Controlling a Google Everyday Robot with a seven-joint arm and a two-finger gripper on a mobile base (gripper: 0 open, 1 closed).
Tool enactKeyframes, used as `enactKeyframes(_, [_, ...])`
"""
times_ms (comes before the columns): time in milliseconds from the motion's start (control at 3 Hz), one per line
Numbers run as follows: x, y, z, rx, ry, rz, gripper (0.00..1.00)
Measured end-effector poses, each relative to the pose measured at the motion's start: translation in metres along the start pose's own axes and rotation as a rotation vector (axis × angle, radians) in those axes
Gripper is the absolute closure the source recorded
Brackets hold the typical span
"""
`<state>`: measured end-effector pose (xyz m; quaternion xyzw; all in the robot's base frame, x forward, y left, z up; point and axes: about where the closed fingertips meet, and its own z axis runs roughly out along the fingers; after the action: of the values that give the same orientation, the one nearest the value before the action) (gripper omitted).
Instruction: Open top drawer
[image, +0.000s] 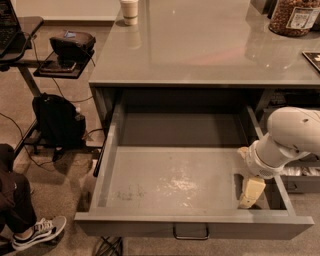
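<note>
Top drawer (165, 180) stands far out under the grey worktop (200, 50). Being wide and metal, it likely runs stiff and fairly heavy on its slides; the small loop handle (191, 232) at mid-front is the natural hold. The tool (251, 191) sits inside by the right wall; spread or pressed together, I cannot tell. A backpack (57, 120) and a shoe (39, 231) lie left, clear of its path.

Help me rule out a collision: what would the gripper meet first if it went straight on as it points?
Likely the floor of the top drawer: the gripper points down inside it, by its right wall, though depth is unclear.
</note>
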<state>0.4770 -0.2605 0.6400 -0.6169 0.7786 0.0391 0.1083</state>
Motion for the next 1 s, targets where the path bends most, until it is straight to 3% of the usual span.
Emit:
enactKeyframes(667, [-0.011,0.004,-0.007,-0.023,-0.001,-0.035,0.0])
enactKeyframes(1000, [-0.032,0.006,-0.042,-0.019,0.006,-0.074,0.0])
